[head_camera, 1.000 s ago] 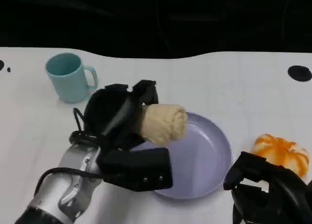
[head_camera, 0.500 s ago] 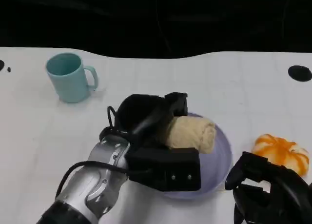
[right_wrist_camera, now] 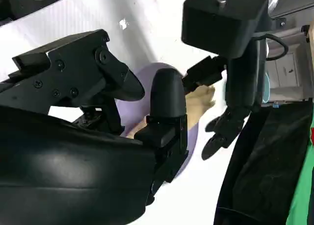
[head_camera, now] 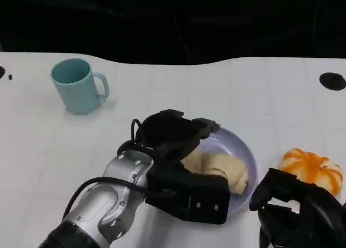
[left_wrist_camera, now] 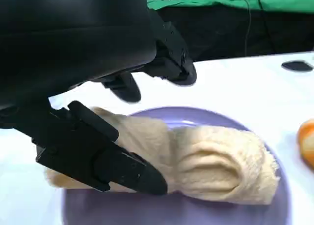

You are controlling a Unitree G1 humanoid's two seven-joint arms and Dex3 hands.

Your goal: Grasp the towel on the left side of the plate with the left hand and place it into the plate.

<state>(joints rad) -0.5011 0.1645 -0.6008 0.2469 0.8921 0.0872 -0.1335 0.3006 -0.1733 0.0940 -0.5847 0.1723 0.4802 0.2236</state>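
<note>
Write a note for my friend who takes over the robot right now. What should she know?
Left hand: over the plate, fingers spread around the towel; whether they still touch it is unclear.
Right hand: low beside the plate, near the orange thing, holding nothing; fingers curled or apart is unclear.
Towel: a rolled bundle lying in the plate.
Done: towel picked up and brought into the plate.
Left: let go fully, if not yet, and lift the left hand away.
Cup: stands far off on the table.
</note>
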